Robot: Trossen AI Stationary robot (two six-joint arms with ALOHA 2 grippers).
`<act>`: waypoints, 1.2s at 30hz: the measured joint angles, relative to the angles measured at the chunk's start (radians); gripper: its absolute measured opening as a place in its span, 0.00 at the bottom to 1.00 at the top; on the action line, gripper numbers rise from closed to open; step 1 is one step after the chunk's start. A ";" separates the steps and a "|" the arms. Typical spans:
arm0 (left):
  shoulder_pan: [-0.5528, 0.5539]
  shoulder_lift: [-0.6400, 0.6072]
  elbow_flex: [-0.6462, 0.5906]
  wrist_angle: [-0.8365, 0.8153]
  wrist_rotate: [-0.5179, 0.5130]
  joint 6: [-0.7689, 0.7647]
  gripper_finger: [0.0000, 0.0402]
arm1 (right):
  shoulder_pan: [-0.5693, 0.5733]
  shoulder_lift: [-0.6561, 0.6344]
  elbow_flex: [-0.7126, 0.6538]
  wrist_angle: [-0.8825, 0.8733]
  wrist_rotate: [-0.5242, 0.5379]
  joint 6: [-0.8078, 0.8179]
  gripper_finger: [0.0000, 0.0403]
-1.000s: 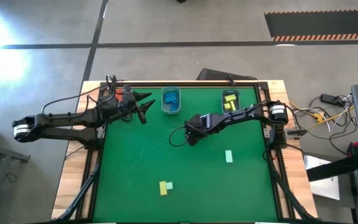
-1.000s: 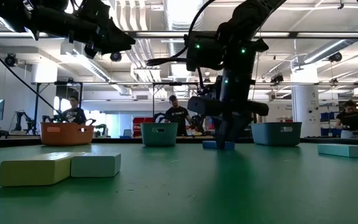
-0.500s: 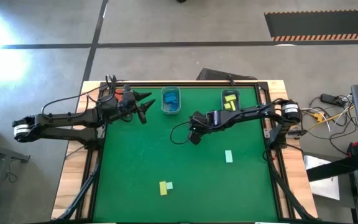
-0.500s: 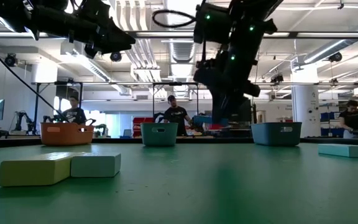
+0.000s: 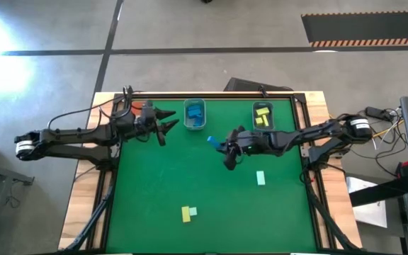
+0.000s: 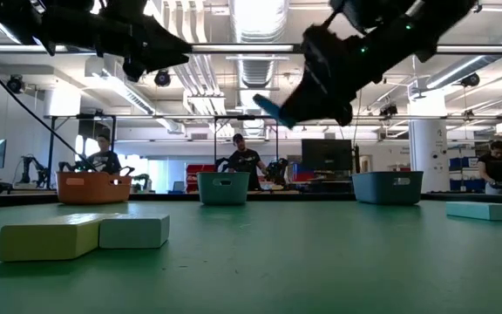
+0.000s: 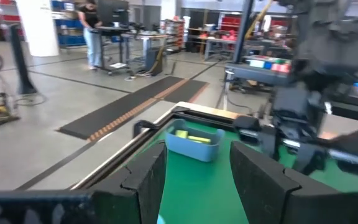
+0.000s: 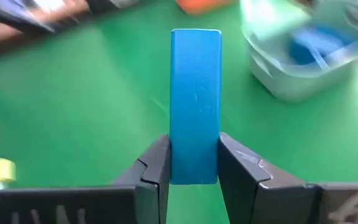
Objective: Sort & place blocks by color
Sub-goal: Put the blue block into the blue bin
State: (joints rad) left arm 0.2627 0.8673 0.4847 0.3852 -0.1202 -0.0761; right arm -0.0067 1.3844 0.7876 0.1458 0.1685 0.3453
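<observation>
My right gripper (image 5: 220,146) hangs over the table's middle, shut on a long blue block (image 8: 195,93) held in the air. My left gripper (image 5: 166,122) waits open near the far left, with nothing between its fingers (image 7: 146,179). A clear bin (image 5: 195,114) at the far edge holds blue blocks. A grey bin (image 5: 263,115) holds yellow ones. A mint block (image 5: 261,178) lies flat on the mat to the right. A yellow block (image 6: 49,238) and a mint block (image 6: 134,231) lie side by side near the front edge. My right gripper pinches the blue block between its two fingers (image 8: 157,163), on the two long sides at the end nearest the wrist (image 8: 194,171). The block sticks out ahead along the fingers. The fingers come from the table's right, slanting slightly down. The block is lifted clear and tilted (image 6: 271,110).
An orange bin (image 6: 92,187) stands at the far left, partly under my left arm. Open green mat lies between the far bins and the blocks near the front edge. A raised dark frame (image 5: 302,120) edges the table. People stand in the room beyond.
My right gripper has risen from the mat with the blue block and tipped from pointing down to slanting nearly level. The block has gone from resting on the table to hanging well clear of it. The gripper has hardly moved across the table.
</observation>
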 joint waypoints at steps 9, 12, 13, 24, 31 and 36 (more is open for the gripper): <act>-0.111 0.005 -0.001 0.071 0.011 -0.023 0.40 | 0.000 -0.021 -0.148 0.510 -0.124 -0.109 0.22; -0.148 0.030 -0.001 0.130 0.012 -0.023 0.40 | 0.000 -0.015 -0.155 0.563 -0.124 -0.124 0.22; -0.158 0.044 -0.001 0.155 0.012 -0.022 0.40 | 0.000 -0.012 -0.156 0.575 -0.125 -0.130 0.22; -0.229 0.313 -0.001 0.481 0.014 -0.023 0.40 | 0.000 0.032 -0.156 0.779 -0.238 -0.170 0.22; -0.245 0.465 0.006 0.701 0.020 -0.024 0.40 | 0.000 0.033 -0.156 0.818 -0.240 -0.198 0.22; -0.245 0.509 0.011 0.759 0.062 -0.026 0.44 | 0.000 0.033 -0.156 0.822 -0.240 -0.217 0.23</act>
State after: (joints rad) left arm 0.0174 1.3766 0.4960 1.1444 -0.0585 -0.1018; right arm -0.0067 1.4170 0.6315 0.9680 -0.0715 0.1284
